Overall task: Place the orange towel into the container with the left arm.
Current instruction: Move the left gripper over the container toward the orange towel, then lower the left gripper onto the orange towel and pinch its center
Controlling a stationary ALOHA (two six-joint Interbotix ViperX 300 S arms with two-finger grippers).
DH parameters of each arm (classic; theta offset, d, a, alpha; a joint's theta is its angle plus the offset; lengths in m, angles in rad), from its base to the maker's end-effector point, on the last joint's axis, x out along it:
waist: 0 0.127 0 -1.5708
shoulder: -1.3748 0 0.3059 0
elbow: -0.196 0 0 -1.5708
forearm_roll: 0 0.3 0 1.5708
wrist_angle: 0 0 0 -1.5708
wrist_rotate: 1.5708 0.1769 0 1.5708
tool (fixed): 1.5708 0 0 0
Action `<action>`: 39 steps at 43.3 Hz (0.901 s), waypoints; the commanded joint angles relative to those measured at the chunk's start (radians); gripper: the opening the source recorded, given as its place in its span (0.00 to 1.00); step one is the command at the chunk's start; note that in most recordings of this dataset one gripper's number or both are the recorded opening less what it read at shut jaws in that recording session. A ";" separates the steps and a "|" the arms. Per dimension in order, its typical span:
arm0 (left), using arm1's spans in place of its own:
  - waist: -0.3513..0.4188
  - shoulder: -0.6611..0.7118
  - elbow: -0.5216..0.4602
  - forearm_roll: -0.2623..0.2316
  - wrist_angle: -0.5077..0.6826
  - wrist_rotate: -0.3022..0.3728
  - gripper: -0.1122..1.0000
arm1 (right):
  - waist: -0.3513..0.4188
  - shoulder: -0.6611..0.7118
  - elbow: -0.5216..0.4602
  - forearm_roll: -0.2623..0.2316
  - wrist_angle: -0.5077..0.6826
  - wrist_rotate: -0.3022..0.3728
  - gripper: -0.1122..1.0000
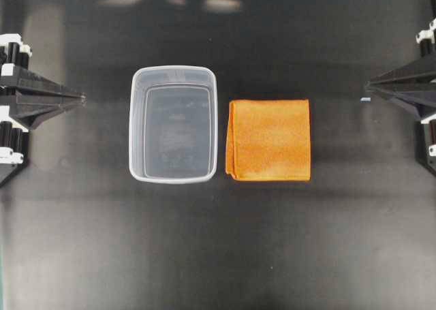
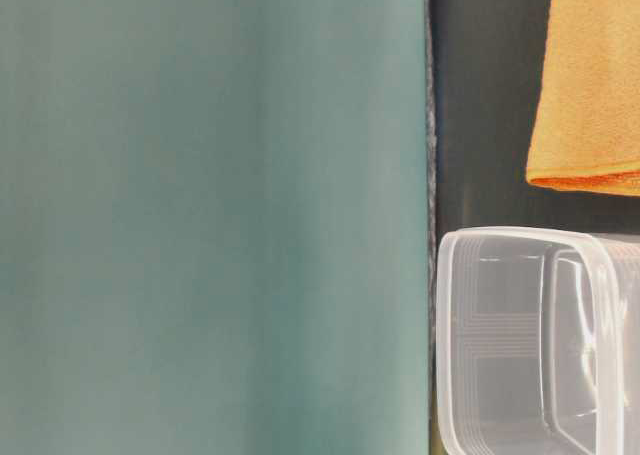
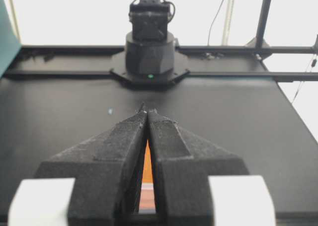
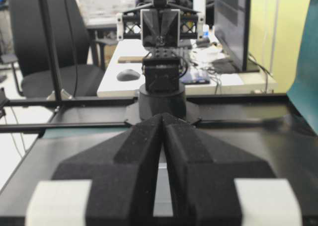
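The orange towel (image 1: 268,140) lies folded flat on the black table, just right of the clear container (image 1: 173,124), which stands empty; a narrow gap separates them. In the table-level view the orange towel (image 2: 590,85) and the container (image 2: 540,340) show at the right edge. My left gripper (image 1: 83,99) is shut at the far left, tips pointing toward the container, nothing held. A sliver of the orange towel (image 3: 146,161) shows through the slit between the left gripper (image 3: 147,111) fingers. My right gripper (image 1: 366,86) sits shut at the far right; in its wrist view the right gripper (image 4: 163,117) tips meet.
The black table (image 1: 218,255) spreads around both things. A teal wall (image 2: 210,215) fills most of the table-level view. The opposite arm's base (image 3: 149,52) stands at the table's far side. A small pale speck (image 1: 365,99) lies near the right gripper.
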 commanded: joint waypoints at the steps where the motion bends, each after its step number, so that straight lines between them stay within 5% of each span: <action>1: -0.005 0.051 -0.101 0.040 0.112 -0.012 0.15 | 0.008 0.005 -0.020 0.005 -0.008 0.012 0.11; 11: -0.003 0.209 -0.324 0.040 0.428 0.005 0.10 | 0.008 0.011 -0.018 0.023 0.081 0.074 0.11; 25: 0.000 0.463 -0.526 0.041 0.561 0.008 0.10 | -0.040 -0.094 -0.002 0.021 0.244 0.092 0.14; 34: 0.006 0.652 -0.690 0.041 0.687 0.005 0.12 | -0.072 -0.152 0.025 0.021 0.321 0.097 0.49; 39: 0.012 0.765 -0.795 0.041 0.782 0.005 0.23 | -0.074 -0.163 0.031 0.021 0.325 0.095 0.72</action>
